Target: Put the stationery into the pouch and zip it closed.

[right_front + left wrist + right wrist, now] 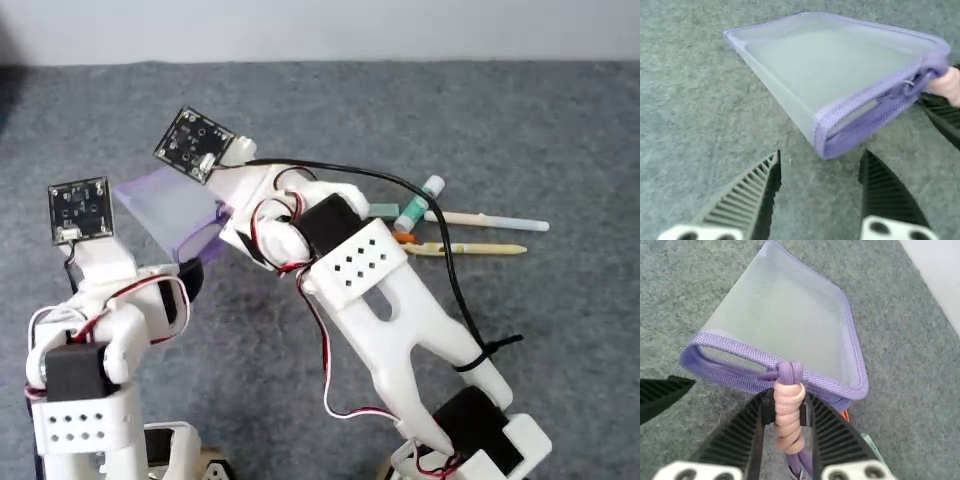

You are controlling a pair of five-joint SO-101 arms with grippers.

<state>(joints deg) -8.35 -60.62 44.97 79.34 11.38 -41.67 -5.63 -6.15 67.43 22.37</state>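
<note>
Pouch (pixel 785 325) sits tilted on the grey tabletop (pixel 540 130), its zip end lifted by our right hand (pixel 786 401), which is clenched on the pink coiled pull (pixel 789 427). Our left hand (pixel 820 159) hovers part open just beside the near corner. We judge it should pinch that corner, so the zip runs against a steady hold. Pens (pixel 470 225) lie apart from it. We can read no writing on anything.

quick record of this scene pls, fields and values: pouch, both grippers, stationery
pouch: purple mesh, mouth open, looks empty
right gripper: jaws shut on pull cord
left gripper: jaws open, at the pouch's open end
stationery: lying on table, outside pouch
status: nothing packed, zip not closed
</note>
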